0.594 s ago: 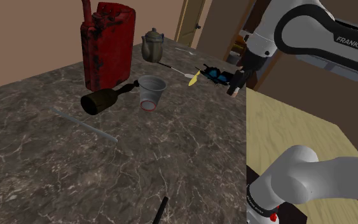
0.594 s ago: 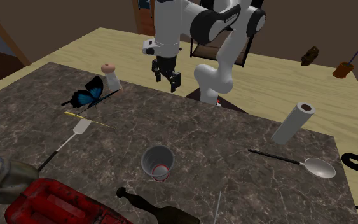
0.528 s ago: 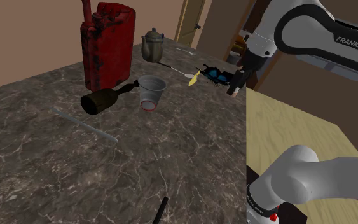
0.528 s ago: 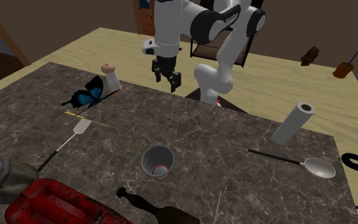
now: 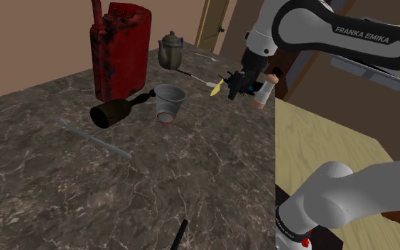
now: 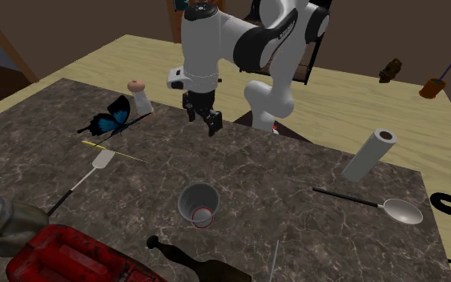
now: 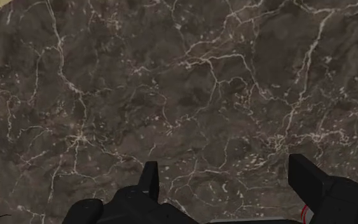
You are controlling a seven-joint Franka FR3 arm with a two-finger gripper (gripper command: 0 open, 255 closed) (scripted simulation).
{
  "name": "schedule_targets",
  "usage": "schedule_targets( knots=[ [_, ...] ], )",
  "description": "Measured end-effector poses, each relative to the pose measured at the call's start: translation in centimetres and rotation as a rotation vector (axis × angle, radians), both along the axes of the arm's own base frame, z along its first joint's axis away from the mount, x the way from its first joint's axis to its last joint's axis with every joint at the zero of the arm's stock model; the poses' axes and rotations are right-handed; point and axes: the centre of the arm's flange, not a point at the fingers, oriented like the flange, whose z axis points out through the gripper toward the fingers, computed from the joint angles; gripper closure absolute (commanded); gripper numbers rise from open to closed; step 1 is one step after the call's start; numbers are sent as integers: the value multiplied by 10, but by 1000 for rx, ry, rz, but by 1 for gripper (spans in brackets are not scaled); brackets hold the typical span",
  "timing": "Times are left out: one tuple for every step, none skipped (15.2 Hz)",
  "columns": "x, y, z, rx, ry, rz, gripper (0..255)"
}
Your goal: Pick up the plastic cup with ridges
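there, one grey cup (image 6: 199, 205) stands upright, one claw (image 6: 203, 122), fingers parted, well apart.

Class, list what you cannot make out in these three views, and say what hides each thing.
Red jerry can: second exterior view, cut off by the bottom edge.
Dark bottle: same view, body cut off by the bottom edge.
Grey ridged cup: shoulder view, red ring at its base too small to identify.
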Motion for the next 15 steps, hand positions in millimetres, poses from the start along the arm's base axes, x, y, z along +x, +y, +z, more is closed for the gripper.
schedule_targets(
  knots=[
    [11,8,-1,1,0,2,0],
    [19,15,-5,3,0,4,0],
    [29,23,-8,4,0,5,0],
    [38,30,-7,5,1,7,0],
    [51,36,-8,7,0,8,0],
    [64,46,-8,9,1,11,0],
    [75,55,-8,10,2,13,0],
    [84,63,-10,12,2,14,0],
    [92,71,-12,13,2,16,0],
    [103,82,-15,15,2,18,0],
    [112,88,-17,16,3,21,0],
    [124,97,-19,18,2,22,0],
    [132,106,-21,20,3,24,0],
    [145,113,-20,21,3,26,0],
    [151,117,-22,22,4,27,0]
  ],
)
